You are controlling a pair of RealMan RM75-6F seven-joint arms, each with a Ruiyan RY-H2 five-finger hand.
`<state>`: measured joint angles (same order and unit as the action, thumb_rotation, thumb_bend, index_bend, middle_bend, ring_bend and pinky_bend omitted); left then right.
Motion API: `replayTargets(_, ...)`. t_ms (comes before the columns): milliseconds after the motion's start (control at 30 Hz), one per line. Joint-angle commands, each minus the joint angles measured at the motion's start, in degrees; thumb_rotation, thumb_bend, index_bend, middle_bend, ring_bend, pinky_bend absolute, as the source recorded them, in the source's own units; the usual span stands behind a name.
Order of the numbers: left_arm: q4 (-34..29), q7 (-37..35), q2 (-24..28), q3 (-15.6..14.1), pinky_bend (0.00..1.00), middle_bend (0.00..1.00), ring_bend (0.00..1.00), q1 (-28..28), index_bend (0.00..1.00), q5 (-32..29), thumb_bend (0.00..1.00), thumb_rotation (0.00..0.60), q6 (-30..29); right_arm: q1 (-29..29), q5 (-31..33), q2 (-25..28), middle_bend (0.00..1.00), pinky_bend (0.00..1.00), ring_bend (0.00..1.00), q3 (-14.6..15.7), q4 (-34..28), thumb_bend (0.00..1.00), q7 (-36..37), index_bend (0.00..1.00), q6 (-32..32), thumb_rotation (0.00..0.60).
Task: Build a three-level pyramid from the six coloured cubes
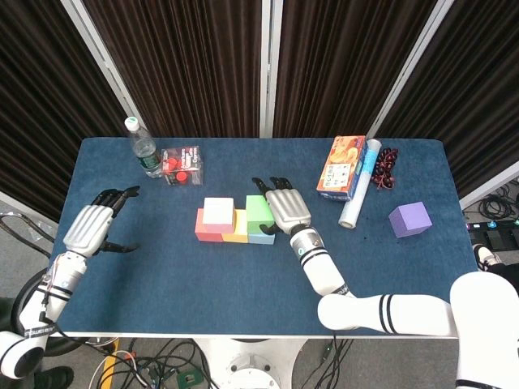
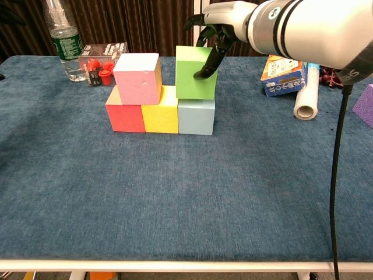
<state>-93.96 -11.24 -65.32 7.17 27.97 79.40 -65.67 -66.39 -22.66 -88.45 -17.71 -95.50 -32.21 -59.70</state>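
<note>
One snack box (print illegible)

The table wears a dark blue, fuzzy cloth cover, matt and a bit rough. The square green cube and the pink cube look like soft, matt foam. The right hand has shiny black plastic fingers. At the far left, the clear plastic water bottle looks glossy.

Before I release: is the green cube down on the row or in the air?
In the air: green cube is just above the light blue cube, slightly overhanging yellow; right hand grips it.
</note>
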Motion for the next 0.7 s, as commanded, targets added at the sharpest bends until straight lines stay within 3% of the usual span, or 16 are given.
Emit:
replayTargets(33, 0.20, -0.44, -0.05, 0.02, 0.11, 0.15, 0.13, -0.14, 0.07, 0.13, 0.02, 0.600, -0.11, -0.53, 0.55, -0.82, 0.36, 0.00, 0.03, -0.20, 0.22, 0.23, -0.78, 0.00, -0.51, 0.600)
replayTargets(700, 2.37, -4.24, -0.32, -0.36, 0.11, 0.15, 0.13, -0.76, 0.07, 1.88, 0.02, 0.600, -0.38, -1.60, 2.03, -4.68, 0.33, 0.00, 0.02, -1.21, 1.64, 0.22, -4.72, 0.00, -4.11, 0.600)
